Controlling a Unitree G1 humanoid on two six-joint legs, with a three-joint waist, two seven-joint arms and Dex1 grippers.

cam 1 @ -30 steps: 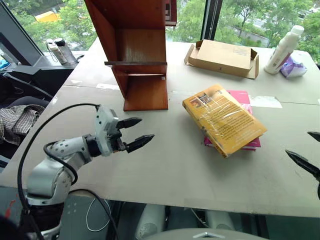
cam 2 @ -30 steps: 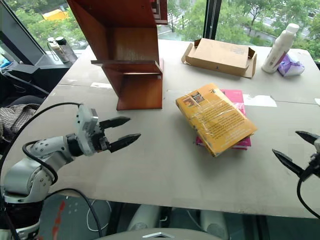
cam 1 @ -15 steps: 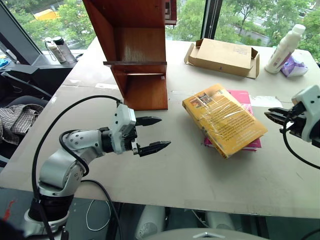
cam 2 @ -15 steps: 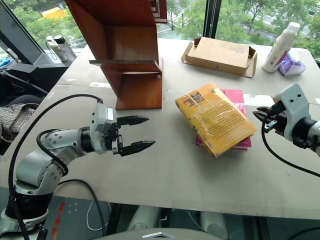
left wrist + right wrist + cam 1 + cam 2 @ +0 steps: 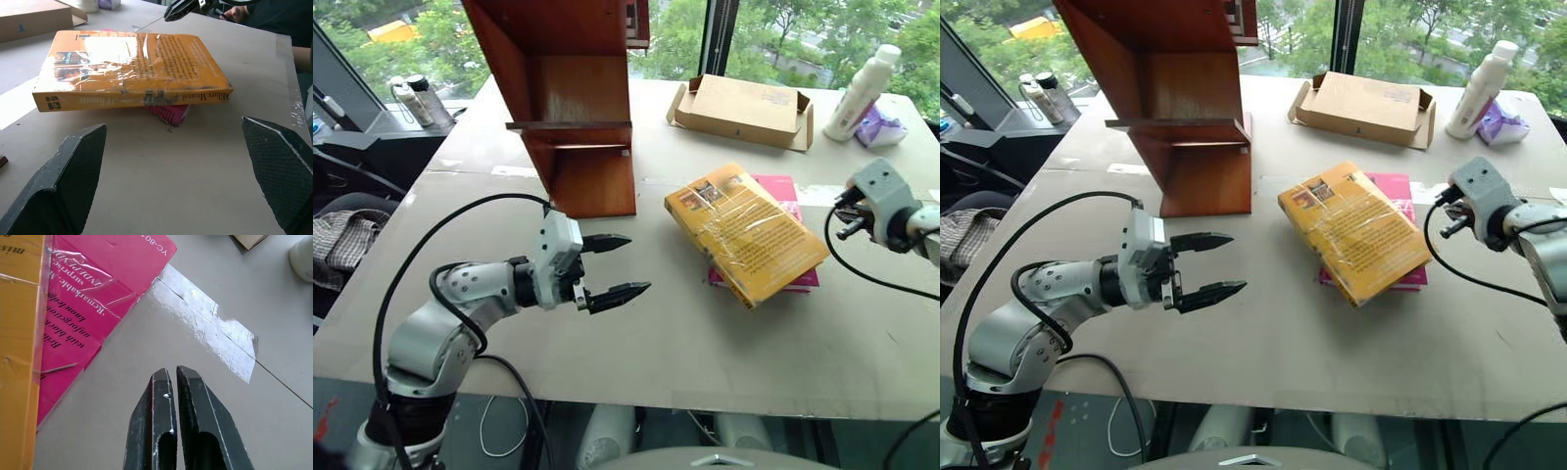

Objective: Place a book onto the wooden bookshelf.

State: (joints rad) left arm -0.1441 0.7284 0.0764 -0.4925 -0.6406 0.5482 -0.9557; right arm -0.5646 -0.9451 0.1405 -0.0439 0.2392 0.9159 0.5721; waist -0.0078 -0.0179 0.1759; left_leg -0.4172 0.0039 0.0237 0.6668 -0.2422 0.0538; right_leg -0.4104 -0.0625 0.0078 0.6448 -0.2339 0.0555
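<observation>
The yellow book (image 5: 746,231) is lying flat on the table (image 5: 656,333), right on top of a pink book (image 5: 790,194); nothing is holding it. My left gripper (image 5: 617,266) is hanging over the table to the left of the book, and its two black fingers (image 5: 73,176) are spread wide with nothing between them; they are pointing toward the book's long side. My right gripper (image 5: 177,382) is sitting just past the pink book's edge, above the bare table near a shiny strip of tape (image 5: 205,325); its fingers are pressed together and are gripping nothing. The wooden bookshelf (image 5: 573,98) is standing at the back left, well apart from the book; a flat cardboard box (image 5: 742,110) is resting behind the books.
</observation>
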